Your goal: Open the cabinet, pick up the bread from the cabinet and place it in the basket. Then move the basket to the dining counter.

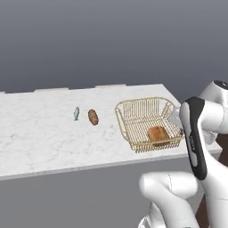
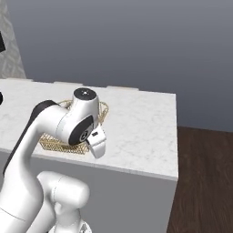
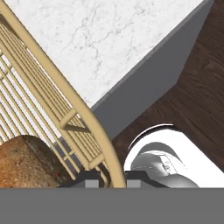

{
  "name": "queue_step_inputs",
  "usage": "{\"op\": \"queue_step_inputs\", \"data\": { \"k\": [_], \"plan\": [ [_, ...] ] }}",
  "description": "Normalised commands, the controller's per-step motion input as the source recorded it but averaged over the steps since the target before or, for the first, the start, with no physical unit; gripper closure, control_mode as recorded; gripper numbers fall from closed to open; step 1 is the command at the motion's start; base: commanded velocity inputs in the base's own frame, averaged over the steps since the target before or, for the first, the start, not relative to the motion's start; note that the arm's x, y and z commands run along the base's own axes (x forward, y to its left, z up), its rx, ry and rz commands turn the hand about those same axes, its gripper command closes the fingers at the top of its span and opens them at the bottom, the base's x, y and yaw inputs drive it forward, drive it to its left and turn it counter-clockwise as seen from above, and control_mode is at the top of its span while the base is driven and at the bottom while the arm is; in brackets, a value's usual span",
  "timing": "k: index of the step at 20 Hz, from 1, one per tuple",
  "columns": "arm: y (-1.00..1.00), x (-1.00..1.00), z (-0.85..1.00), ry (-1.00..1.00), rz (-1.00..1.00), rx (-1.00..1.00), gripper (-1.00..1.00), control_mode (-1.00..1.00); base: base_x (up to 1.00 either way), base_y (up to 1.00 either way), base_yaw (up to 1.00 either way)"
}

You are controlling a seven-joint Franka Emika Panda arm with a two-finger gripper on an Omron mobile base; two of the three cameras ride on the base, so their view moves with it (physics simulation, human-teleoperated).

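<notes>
In the left base view one basket (image 1: 147,122) is held above the right end of the dining counter (image 1: 44,133), close to its front edge. One bread (image 1: 157,133) lies inside it, in the front right corner, the corner nearest the claw. The claw itself is hidden behind the white arm at the basket's right rim. Well away from the claw, beyond the basket's far side along the counter, lie one darker elongated roll (image 1: 93,116) and one small blue-grey fish-shaped object (image 1: 76,113), just beside each other and apart from the basket.

In the right base view the arm bends over the basket (image 2: 59,144), of which only parts of the gold rim peek out around it. The hand points down at the basket's near right corner; the fingers are hidden. One stretch of dark wooden floor (image 2: 205,182) lies beyond the counter's end.

In the hand view the claw (image 3: 112,178) is closed on the basket's rolled rim (image 3: 94,127): two dark fingertips (image 3: 89,179) stand one on either side of the gold rim, pinching it between them. The bread (image 3: 24,162) lies just inside the rim, close beside the fingertip on the basket's inner side. The marble top spreads under the mesh, and the counter's grey front drops to the floor on the outer side.
</notes>
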Motion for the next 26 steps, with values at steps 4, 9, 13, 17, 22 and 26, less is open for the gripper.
{"op": "queue_step_inputs", "data": {
  "k": [4,9,13,17,22,26],
  "plan": [
    [-0.18,0.94,-0.20,0.08,-0.03,0.00,1.00,-1.00,0.00,0.00,0.00],
    [-0.17,1.00,-0.42,0.10,-0.07,0.03,1.00,-1.00,0.00,0.00,0.00],
    [0.00,1.00,-0.57,0.03,-0.05,0.00,1.00,-1.00,0.00,0.00,0.00],
    [0.00,0.94,-0.48,-0.01,0.00,0.00,1.00,-1.00,0.00,0.00,0.00],
    [-0.17,0.63,-0.45,-0.03,0.00,0.01,1.00,-1.00,0.00,0.00,0.00],
    [-0.21,0.56,-0.41,0.00,0.00,0.02,1.00,-1.00,0.00,0.00,0.00]
  ]
}}
